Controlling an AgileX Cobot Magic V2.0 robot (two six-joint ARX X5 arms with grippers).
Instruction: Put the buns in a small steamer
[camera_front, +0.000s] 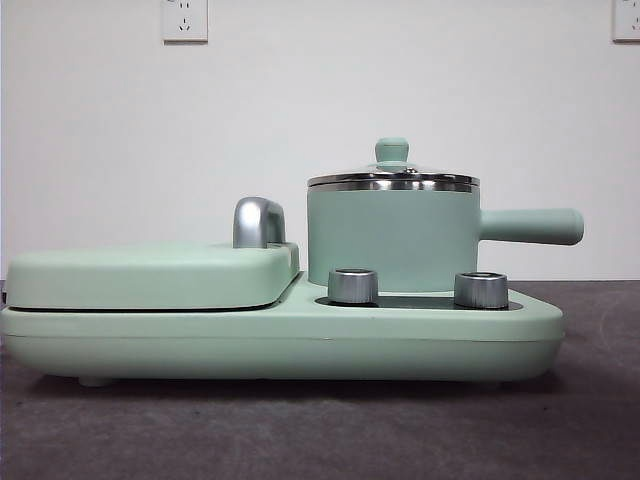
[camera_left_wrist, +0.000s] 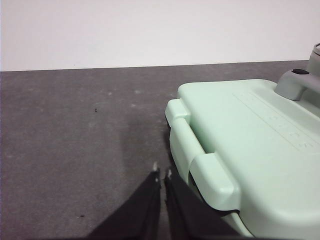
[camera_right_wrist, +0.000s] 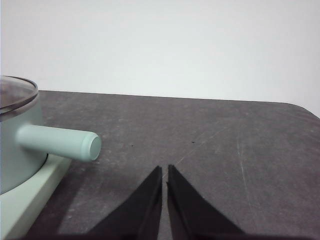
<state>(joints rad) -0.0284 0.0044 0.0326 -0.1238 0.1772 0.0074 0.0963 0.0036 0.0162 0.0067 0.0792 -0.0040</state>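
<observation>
The small steamer (camera_front: 392, 236), a mint-green pot with a steel rim, stands on the right half of a green cooker base (camera_front: 280, 342). Its glass lid with a green knob (camera_front: 391, 151) is on, and its long handle (camera_front: 532, 226) points right. In the right wrist view the steamer (camera_right_wrist: 15, 145) and its handle (camera_right_wrist: 60, 141) show at one side. My right gripper (camera_right_wrist: 164, 172) is shut and empty over the bare table beside the handle. My left gripper (camera_left_wrist: 162, 175) is shut and empty beside the griddle cover (camera_left_wrist: 250, 150). The buns are out of view.
A flat mint-green griddle cover (camera_front: 150, 275) with a chrome handle (camera_front: 258, 222) lies on the left half of the base. Two silver knobs (camera_front: 352, 286) (camera_front: 481, 290) stand at the front of the base. The dark grey table (camera_right_wrist: 225, 140) extends to the sides.
</observation>
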